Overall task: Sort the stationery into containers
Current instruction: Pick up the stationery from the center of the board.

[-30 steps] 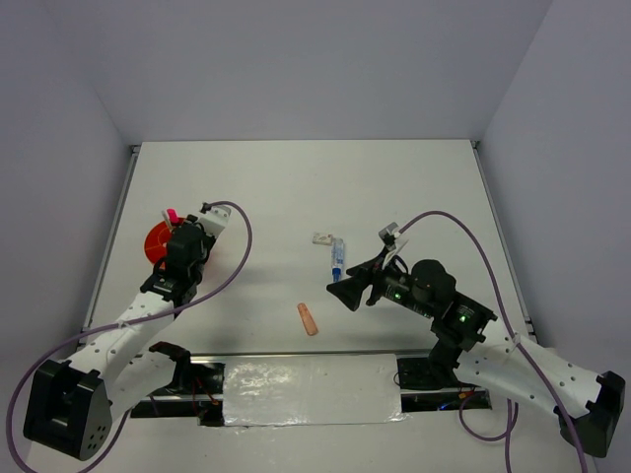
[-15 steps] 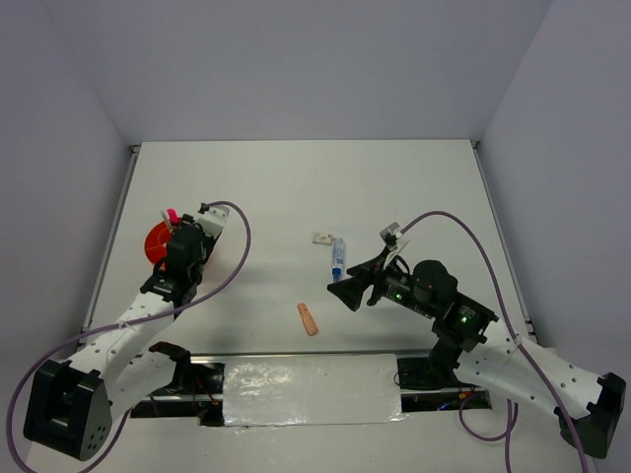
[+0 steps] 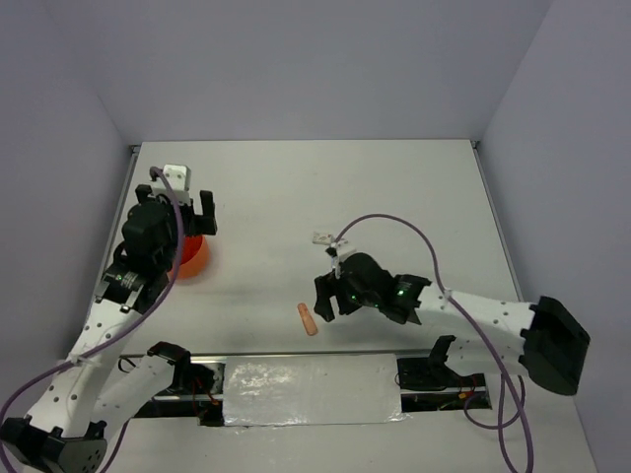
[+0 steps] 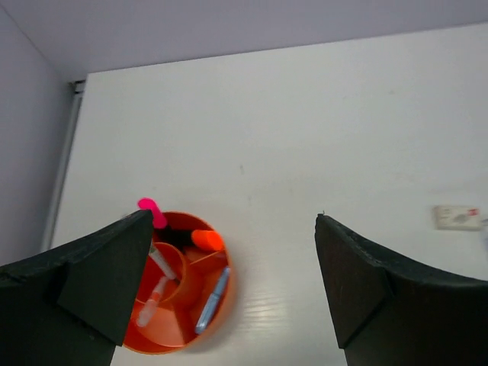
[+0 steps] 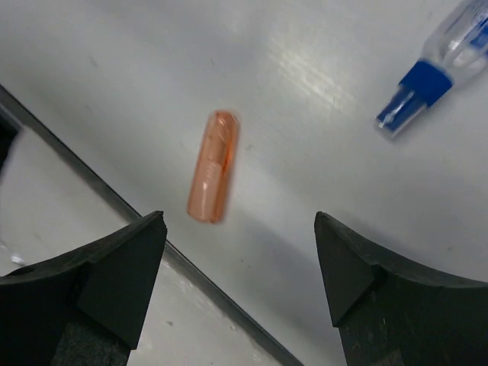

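Stationery outside one tub [image 3: 195, 258]: one eraser [image 5: 213, 166], one marker [image 5: 436, 62], one block [image 4: 456, 217]; both jaws wide, empty.

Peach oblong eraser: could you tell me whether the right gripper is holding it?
No, the peach oblong eraser lies free on the white table, the open right gripper hovering clear of it.

The table [image 5: 290, 152] is smooth and white, with a soft sheen that streaks under the light. The orange tub [image 4: 175, 343] on the left is glossy moulded plastic. The peach eraser [image 5: 213, 165] near the near edge looks translucent, perhaps rubbery. The marker [image 5: 435, 65] has a clear plastic barrel.
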